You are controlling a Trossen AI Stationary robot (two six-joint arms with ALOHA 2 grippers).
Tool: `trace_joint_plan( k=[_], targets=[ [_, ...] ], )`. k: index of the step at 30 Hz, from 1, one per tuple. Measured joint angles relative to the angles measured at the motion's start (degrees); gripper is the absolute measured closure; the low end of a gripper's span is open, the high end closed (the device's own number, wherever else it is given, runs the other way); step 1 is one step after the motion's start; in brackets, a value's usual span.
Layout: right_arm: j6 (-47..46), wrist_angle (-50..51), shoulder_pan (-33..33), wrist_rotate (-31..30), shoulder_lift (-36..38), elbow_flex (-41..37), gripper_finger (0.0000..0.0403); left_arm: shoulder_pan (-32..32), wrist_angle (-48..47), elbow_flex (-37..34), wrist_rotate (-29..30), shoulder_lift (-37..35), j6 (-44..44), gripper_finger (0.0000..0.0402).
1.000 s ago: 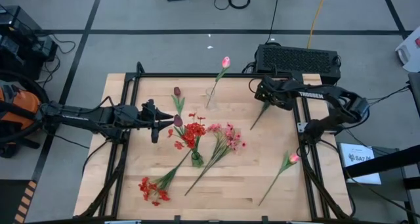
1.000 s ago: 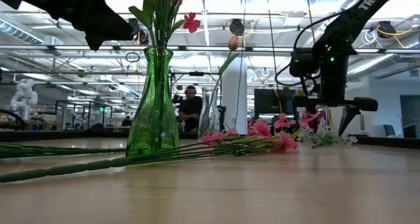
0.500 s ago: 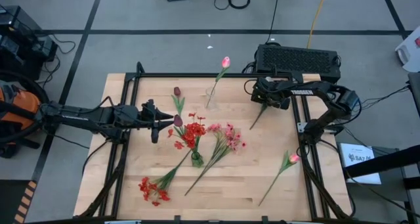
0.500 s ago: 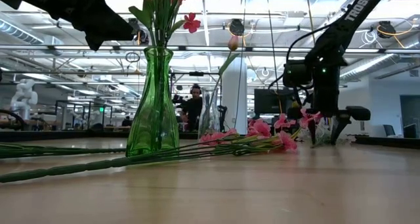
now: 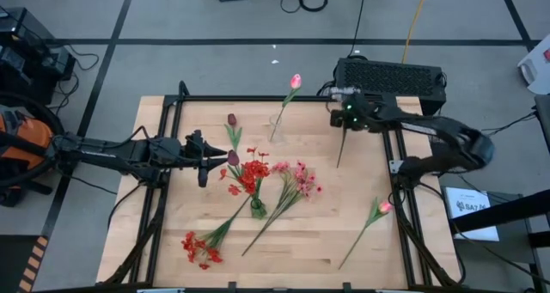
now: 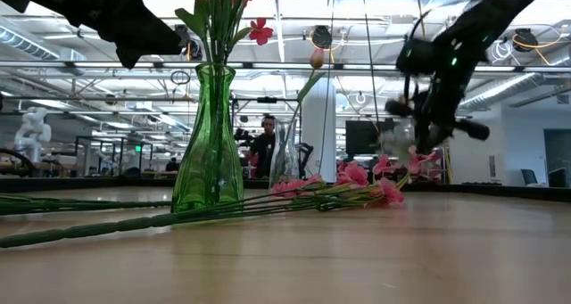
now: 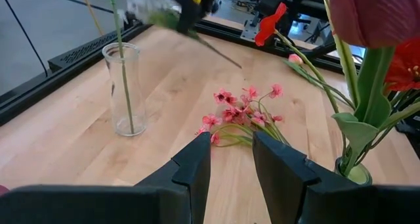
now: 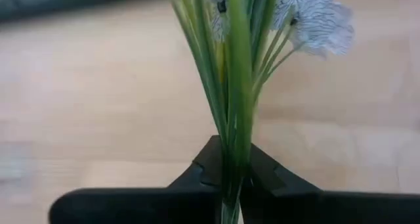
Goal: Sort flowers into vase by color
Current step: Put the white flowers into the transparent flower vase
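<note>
My right gripper (image 5: pixel 347 118) is at the table's far right, shut on a whitish-lavender spray (image 8: pixel 314 19), whose stem (image 5: pixel 340 149) trails toward the near edge. My left gripper (image 7: pixel 231 163) stands open and empty at the left, beside a green vase (image 5: pixel 256 209) with red flowers (image 5: pixel 251 173) and a maroon tulip (image 5: pixel 231 119) standing in it. A clear vase (image 5: pixel 277 126) holds a pink tulip (image 5: pixel 296 81). A pink spray (image 5: pixel 297 180), a red cluster (image 5: pixel 198 248) and another pink tulip (image 5: pixel 384 207) lie on the table. My right gripper pinches the spray's bundle of green stems (image 8: pixel 231 159) between its two fingers, a little below the blooms. The fingers lie across the stems. The spray is lifted off the table, its blooms (image 7: pixel 152 6) at the gripper and its long stem (image 7: pixel 220 52) slanting down from it.
A black box (image 5: pixel 391 76) sits just past the table's far edge behind my right gripper. Black frame rails (image 5: pixel 397 155) run along the table's sides. Bare wood (image 5: pixel 344 198) lies between the pink spray and the lying pink tulip. A person (image 6: pixel 268 148) sits far behind.
My right gripper has dropped onto the whitish-lavender spray, shut on its stems and risen with it, shifting slightly toward the far edge. The spray has left the table, and its stem has swung to point more toward the near edge.
</note>
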State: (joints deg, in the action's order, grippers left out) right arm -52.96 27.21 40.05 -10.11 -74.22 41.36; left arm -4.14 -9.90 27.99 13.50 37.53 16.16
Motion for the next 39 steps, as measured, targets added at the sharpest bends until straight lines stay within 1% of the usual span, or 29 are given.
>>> trace_joint_plan(
  k=[5, 9, 11, 12, 14, 15, 16, 18, 22, 29, 34, 39],
  targets=[
    [3.7, -4.2, -2.1, -0.2, 15.1, 0.0, 0.0398, 0.0, 0.0, 0.0, 0.0, 0.0, 0.0, 0.0279],
    [7.7, -13.4, -6.0, -0.2, 25.3, 0.0, 0.0397, 0.0, 0.0, 0.0, 0.0, 0.0, -0.4, 0.0279],
    [13.4, -18.0, -7.9, 0.2, 28.4, 0.1, 0.0397, 0.0, 0.0, 0.0, 0.1, 0.0, -0.5, 0.0279],
    [17.8, -19.6, -8.7, 1.1, 29.4, 0.1, 0.0397, 0.0, 0.0, 0.0, 0.2, 0.0, -0.5, 0.0279],
    [27.9, -21.1, -9.6, 5.0, 30.7, 0.1, 0.0397, 0.0, 0.1, 0.0, 0.3, 0.0, -0.5, 0.0279],
    [31.1, -21.0, -9.9, 7.3, 31.0, 0.1, 0.0397, 0.0, 0.0, 0.0, 0.3, 0.0, -0.5, 0.0279],
    [32.3, -21.0, -10.2, 8.5, 31.1, 0.1, 0.0397, 0.0, 0.0, 0.0, 0.4, 0.0, -0.5, 0.0279],
    [32.5, -22.4, -10.9, 8.6, 30.5, 0.1, 0.0397, 0.0, 0.0, 0.0, 0.6, 0.0, -0.5, 0.0279],
    [36.7, -29.7, -13.9, 8.5, 27.0, 0.1, 0.0397, 0.0, 0.0, 0.0, 1.9, 0.0, -0.5, 0.0279],
    [48.7, -52.3, -20.8, 8.6, 16.1, 0.1, 0.0397, 0.0, 0.1, 0.0, 2.6, 0.0, -0.5, 0.0279],
    [53.5, -70.3, -23.6, 8.5, 7.2, 0.1, 0.0397, 0.0, 0.6, 0.0, 2.6, 0.0, -0.5, 0.0279],
    [56.5, -86.5, -24.5, 8.5, -3.3, 0.1, 0.0397, 0.0, 0.6, 0.0, 2.6, 0.0, -0.5, 0.0279]
  ],
)
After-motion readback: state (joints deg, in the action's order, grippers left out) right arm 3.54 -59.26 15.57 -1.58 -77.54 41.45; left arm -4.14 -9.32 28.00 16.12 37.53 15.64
